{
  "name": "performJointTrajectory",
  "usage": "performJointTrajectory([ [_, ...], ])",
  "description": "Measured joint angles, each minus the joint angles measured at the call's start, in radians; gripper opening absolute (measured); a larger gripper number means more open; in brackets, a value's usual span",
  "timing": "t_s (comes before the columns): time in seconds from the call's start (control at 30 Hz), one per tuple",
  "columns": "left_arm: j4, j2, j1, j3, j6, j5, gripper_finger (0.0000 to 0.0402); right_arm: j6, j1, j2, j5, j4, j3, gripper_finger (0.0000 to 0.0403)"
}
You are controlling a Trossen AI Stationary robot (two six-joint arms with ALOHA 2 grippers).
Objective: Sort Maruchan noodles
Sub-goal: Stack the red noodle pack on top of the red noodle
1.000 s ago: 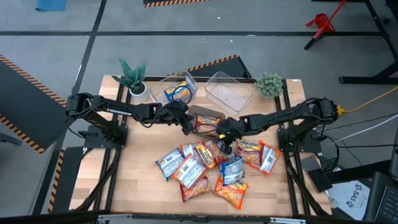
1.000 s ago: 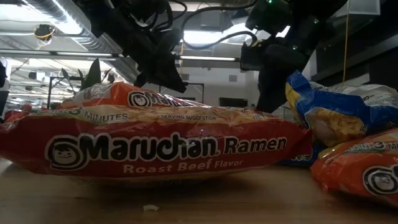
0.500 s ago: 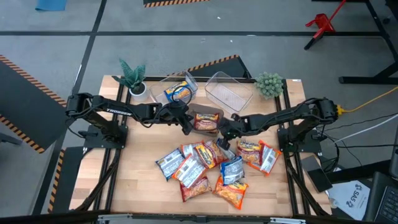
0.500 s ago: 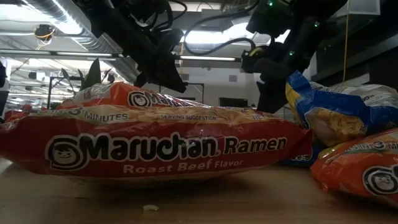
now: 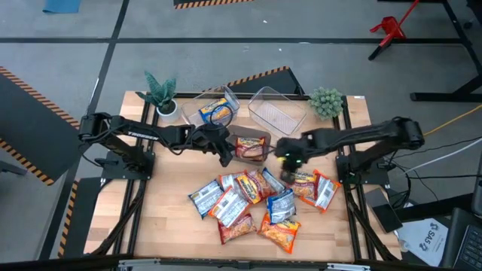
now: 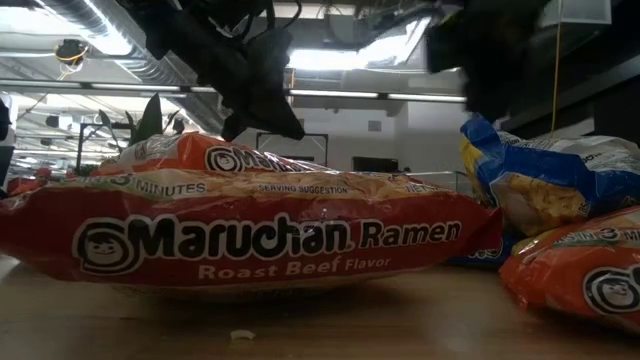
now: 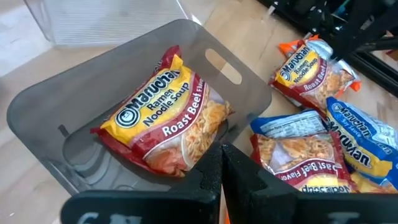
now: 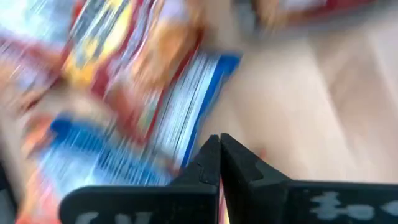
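Your landmark is the grey bin (image 5: 251, 145), mid-table, just in front of the two clear bins (image 5: 277, 111).

Inside the grey bin lies one Roast Beef packet (image 7: 163, 115), red and yellow, flat on the bin floor.

Your left gripper (image 5: 226, 156) hangs at the grey bin's left edge. In the left wrist view its fingers (image 7: 208, 177) are pressed together with nothing between them, tips over the bin's near wall.

Your right gripper (image 5: 288, 161) sits just to the right of the grey bin, above the edge of the loose pile. Its fingers (image 8: 210, 163) also meet tip to tip and carry nothing; that view is smeared, with packets blurred beneath.

The Maruchan noodles (image 5: 256, 199) still to sort lie in a heap in front of the grey bin, overlapping, in orange, red and blue wrappers. One blue-yellow packet (image 5: 215, 112) rests in the left clear bin, behind the grey bin.

Low view: a red Roast Beef packet (image 6: 250, 235) fills the foreground.
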Motion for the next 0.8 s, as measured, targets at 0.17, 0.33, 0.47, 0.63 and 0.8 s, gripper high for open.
performJointTrajectory([
  [0.17,0.001,-0.003,0.0,0.0,-0.002,-0.005,0.0,0.06,0.026,-0.135,0.035,-0.311,-0.026,0.0007],
  [0.33,0.004,-0.003,0.0,0.0,-0.019,-0.001,0.0002,0.148,0.029,-0.268,0.028,-0.368,-0.142,0.008],
  [0.47,0.027,-0.003,0.0,0.0,-0.018,-0.001,0.0022,0.206,-0.013,-0.34,-0.013,-0.231,-0.268,0.0182],
  [0.63,0.069,-0.003,0.0,0.0,-0.024,0.002,0.0049,0.213,-0.063,-0.347,-0.148,-0.035,-0.459,0.0307],
  [0.8,0.068,-0.003,0.0,0.0,-0.025,0.003,0.0062,0.244,-0.109,-0.318,-0.231,0.144,-0.586,0.0373],
])
